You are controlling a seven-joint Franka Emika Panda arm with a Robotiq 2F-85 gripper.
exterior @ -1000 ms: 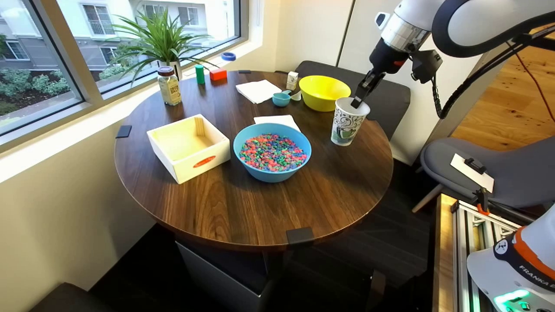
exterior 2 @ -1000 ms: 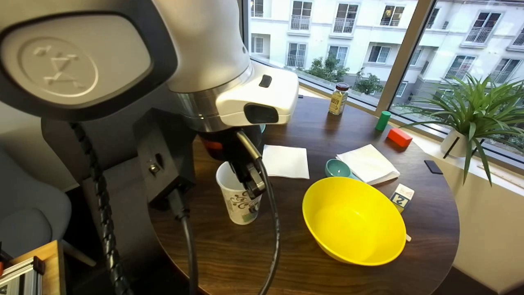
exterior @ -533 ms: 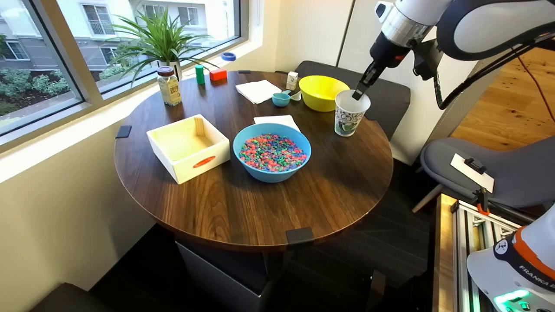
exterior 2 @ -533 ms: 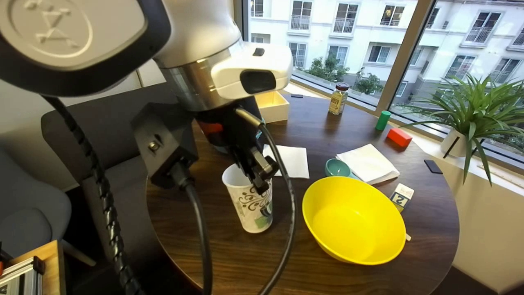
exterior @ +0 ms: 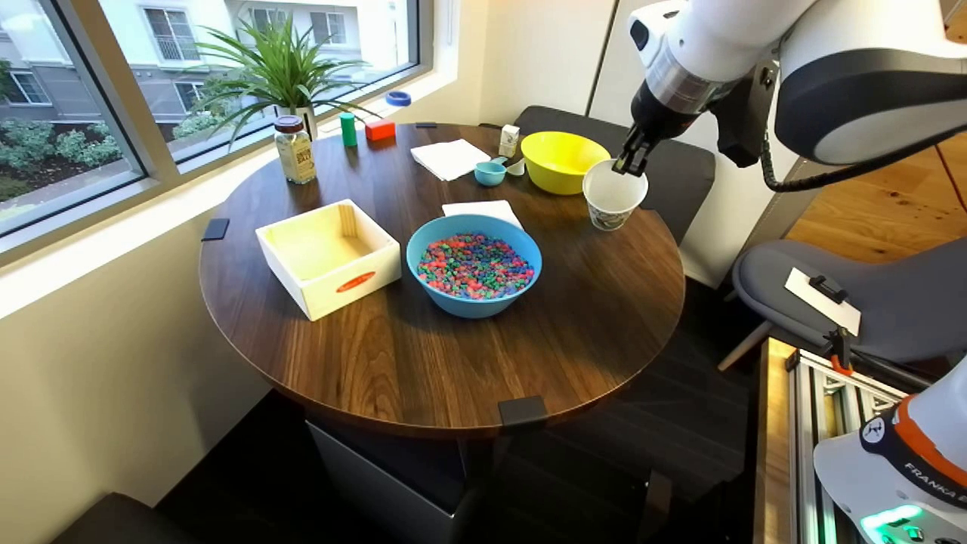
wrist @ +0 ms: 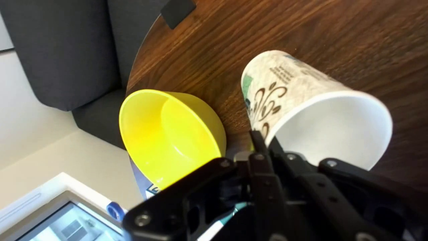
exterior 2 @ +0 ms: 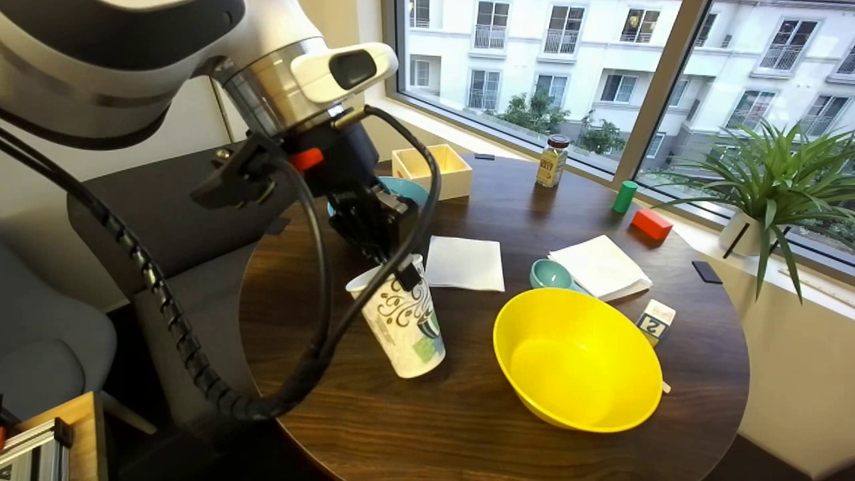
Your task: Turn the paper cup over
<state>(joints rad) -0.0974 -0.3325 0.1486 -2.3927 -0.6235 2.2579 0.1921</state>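
The paper cup [exterior: 609, 217] is white with brown scrolls and a green-blue print. It shows tilted in both exterior views [exterior 2: 404, 327], its mouth turned partly toward the camera in an exterior view. My gripper [exterior: 628, 165] is shut on the cup's rim, with one finger inside and one outside, and appears to hold it above the table. In the wrist view, the fingertips [wrist: 265, 140] pinch the rim of the cup [wrist: 284, 83], whose open mouth faces toward the lower right. The cup's inside looks white and empty; part of the rim is hidden behind the fingers.
The yellow bowl [exterior: 555, 162] stands close to the cup [exterior 2: 574, 367]. The blue bowl of colourful bits [exterior: 446, 302], a wooden box [exterior: 332, 264], napkins [exterior: 451, 159] and a teal scoop [exterior: 489, 175] are on the round table [exterior: 423, 363]. The table's edge is near the cup.
My wrist has turned and the arm has risen slightly. The cup, still held at its rim, has shifted slightly and tilted further, showing more of its inside in an exterior view.
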